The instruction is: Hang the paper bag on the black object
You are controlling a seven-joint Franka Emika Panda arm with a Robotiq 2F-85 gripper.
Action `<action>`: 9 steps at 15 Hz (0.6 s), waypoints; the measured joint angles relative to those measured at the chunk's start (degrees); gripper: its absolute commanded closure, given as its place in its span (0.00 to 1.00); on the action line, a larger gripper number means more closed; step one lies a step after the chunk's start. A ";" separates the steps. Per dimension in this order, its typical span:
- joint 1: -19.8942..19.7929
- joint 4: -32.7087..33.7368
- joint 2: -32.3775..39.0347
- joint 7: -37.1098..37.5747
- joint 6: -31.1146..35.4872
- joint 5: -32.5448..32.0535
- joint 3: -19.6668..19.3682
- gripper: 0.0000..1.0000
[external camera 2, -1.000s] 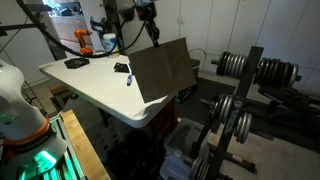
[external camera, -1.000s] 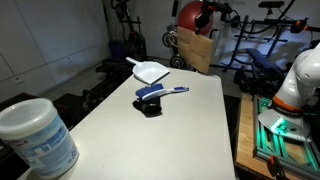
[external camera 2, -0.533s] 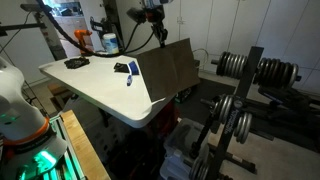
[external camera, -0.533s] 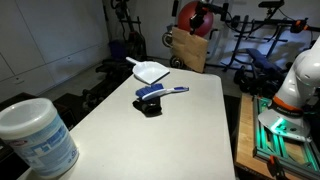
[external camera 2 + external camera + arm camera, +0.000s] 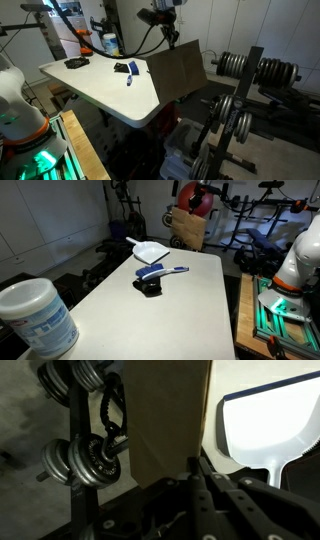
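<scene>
**Status.** The end effector [image 5: 169, 38] is clamped on the upper edge of the plain brown kraft paper bag [image 5: 178, 72]. The paper bag hangs free beneath it, past the edge of the white bench [image 5: 95, 88], at upper centre of both exterior views. In the wrist view the fingers [image 5: 203, 478] converge on the bag's edge at lower centre. A dark twisted cord loop [image 5: 112, 415], behind the bag, stands at upper left, close to the black steel weight rack [image 5: 82, 410] and its round plates.

**Target.** The weight rack, at the right of an exterior view, is judged to be the hanging point. A small black block [image 5: 150, 286] under a blue-handled brush [image 5: 165, 272] also lies on the bench, but looks too low to carry the bag. The white plastic dustpan [image 5: 150, 252] takes no part.

**Hazards from this position.**
- Missed hook: the bag shows no handle, so a slight offset would let it slide past the rack's peg.
- Swing: the paper bag hangs like a pendulum, and a fast approach would set the bag oscillating.
- Tear: the hold is on bare paper, and a snag on a plate would load that edge.
- Early release: the paper bag would drop to the floor between bench and rack.
- Collision: the wrist may strike the plates.
</scene>
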 measured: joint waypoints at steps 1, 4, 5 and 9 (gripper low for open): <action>-0.21 0.60 0.48 -0.15 -0.14 0.02 -0.29 1.00; -1.03 2.17 1.32 -0.98 -1.54 0.10 -0.98 1.00; -1.31 2.43 1.38 -1.34 -2.20 0.10 -1.19 1.00; -2.25 2.63 1.35 -3.48 -5.01 0.10 -1.86 1.00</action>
